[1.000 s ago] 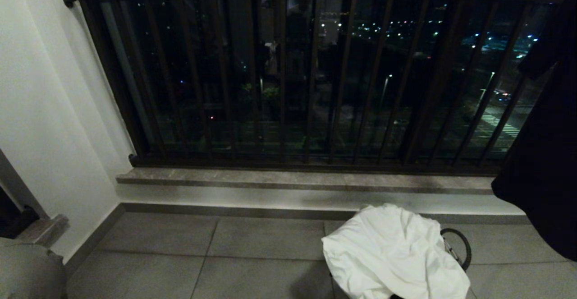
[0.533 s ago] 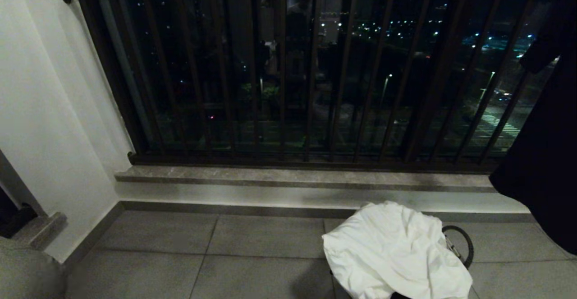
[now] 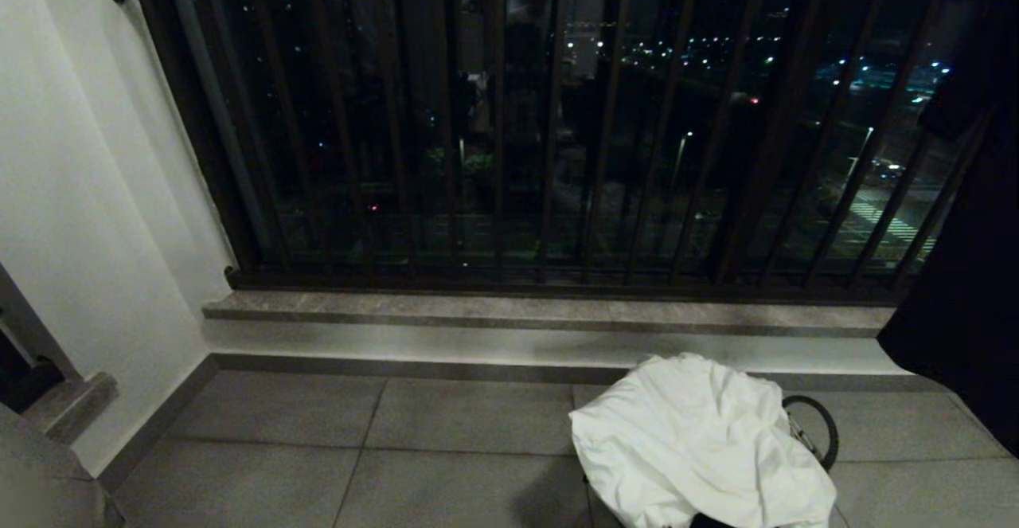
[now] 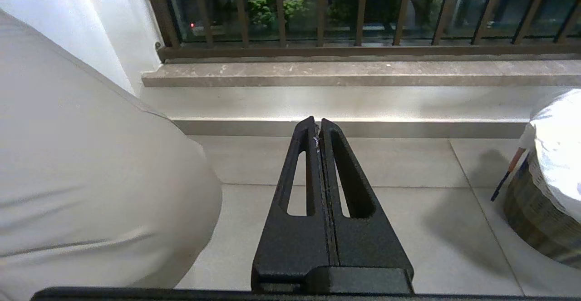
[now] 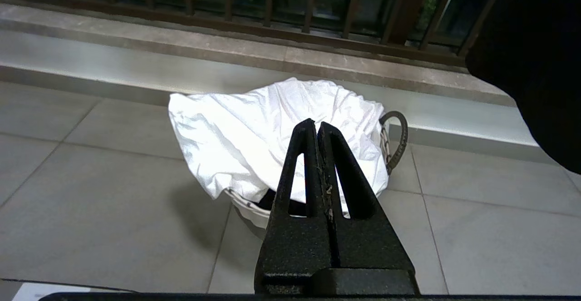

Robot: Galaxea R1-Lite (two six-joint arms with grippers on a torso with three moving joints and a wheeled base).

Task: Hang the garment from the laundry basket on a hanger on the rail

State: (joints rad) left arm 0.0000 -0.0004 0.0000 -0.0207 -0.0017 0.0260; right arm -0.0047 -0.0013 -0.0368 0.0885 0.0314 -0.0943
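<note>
A white garment (image 3: 700,440) lies draped over the laundry basket, which stands on the tiled floor at the lower right of the head view. Of the basket only one dark loop handle (image 3: 826,432) shows there. In the right wrist view the garment (image 5: 254,128) covers the basket (image 5: 247,209) just ahead of my right gripper (image 5: 316,127), which is shut, empty and clear of the cloth. My left gripper (image 4: 317,126) is shut and empty above bare floor, with the basket (image 4: 535,221) off to its side. Neither the rail nor a hanger is in view.
The dark balcony railing (image 3: 509,114) stands on a stone ledge (image 3: 541,313) beyond the basket. A white wall (image 3: 80,193) closes the left side. A dark cloth (image 3: 963,289) hangs at the right edge. A pale rounded cushion-like shape (image 4: 91,192) sits beside the left gripper.
The whole head view has shifted slightly, with the railing's top bar now nearer the upper edge, so the camera has moved. The garment and basket lie as before.
</note>
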